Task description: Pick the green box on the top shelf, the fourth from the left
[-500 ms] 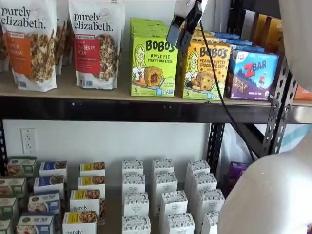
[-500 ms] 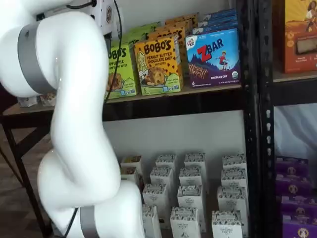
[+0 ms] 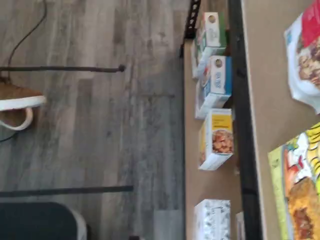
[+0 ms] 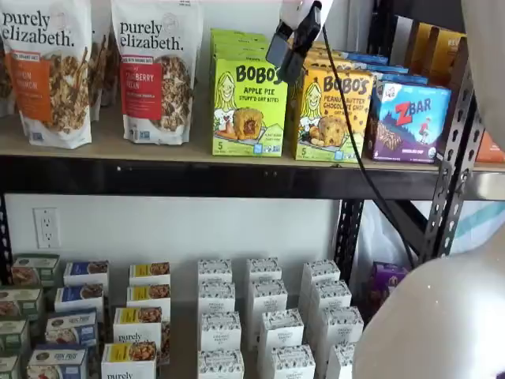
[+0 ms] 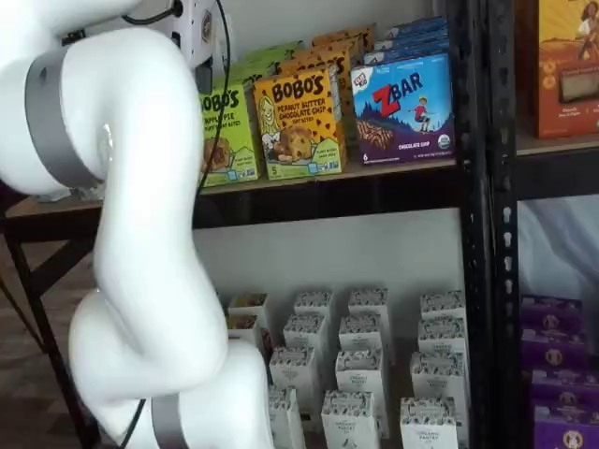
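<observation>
The lime-green cardboard box [image 4: 248, 106] with the smiling girl and the round pastry on its front is standing up straight on the long light-tan wooden shelf [image 4: 110, 146], which has a thick black beam along its front. A granola pouch [image 4: 156, 71] with a red label is standing on one side of it, and a yellow-orange box [image 4: 333, 113] is standing just beside it on the other. A blue box [image 4: 409, 120] is sitting past that one.

The gripper [image 4: 286, 57], with its white body and black fingers, is hanging from above in a shelf view, in front of the gap between the green box and the yellow-orange one. Since a moment ago it has moved left a little and still sits about as high against the box tops. It is not touching any box. The fingers are showing side-on, so no gap can be seen there, but the jaws are standing as wide as they go and holding nothing.

The big white arm [image 5: 131, 234] is covering part of the green box [image 5: 225, 131] in the other shelf view.

The green box has not been picked yet. The small move left probably means the gripper is getting lined up with the box before reaching in
</observation>
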Tool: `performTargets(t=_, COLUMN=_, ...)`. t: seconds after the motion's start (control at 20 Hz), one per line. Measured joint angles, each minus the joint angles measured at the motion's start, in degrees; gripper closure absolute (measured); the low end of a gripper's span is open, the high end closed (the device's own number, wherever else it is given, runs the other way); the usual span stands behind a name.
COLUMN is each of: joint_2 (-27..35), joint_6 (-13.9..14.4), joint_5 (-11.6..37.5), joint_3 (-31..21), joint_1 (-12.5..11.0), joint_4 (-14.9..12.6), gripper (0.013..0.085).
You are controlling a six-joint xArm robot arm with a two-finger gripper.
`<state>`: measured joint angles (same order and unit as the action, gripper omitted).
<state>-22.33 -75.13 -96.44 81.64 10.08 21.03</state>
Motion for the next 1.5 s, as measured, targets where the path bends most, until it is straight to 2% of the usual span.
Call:
performTargets(t=0.25, joint_2=-0.5, joint_6=0.1, joint_5=5.6, joint_3=-1.5, joint_1=0.4, joint_4=0.4, gripper=0.0130)
performTargets(t=0.6, joint_2=1.8, joint_6=-0.3, joint_5=9.3, joint_3=-0.3, joint_1=0.1, joint_4=1.0, gripper=0.0130)
performTargets(t=1.25, joint_2=8.8, joint_6=-3.2, joint_5=11.2, joint_3=4.8, joint_1=-2.1, joint_4=1.1, gripper=0.0130)
performTargets(t=1.5, joint_2=10.4, joint_6=-3.9, joint_5=11.9, joint_3=5.6, joint_1=-2.5, joint_4=0.1, gripper=0.0130)
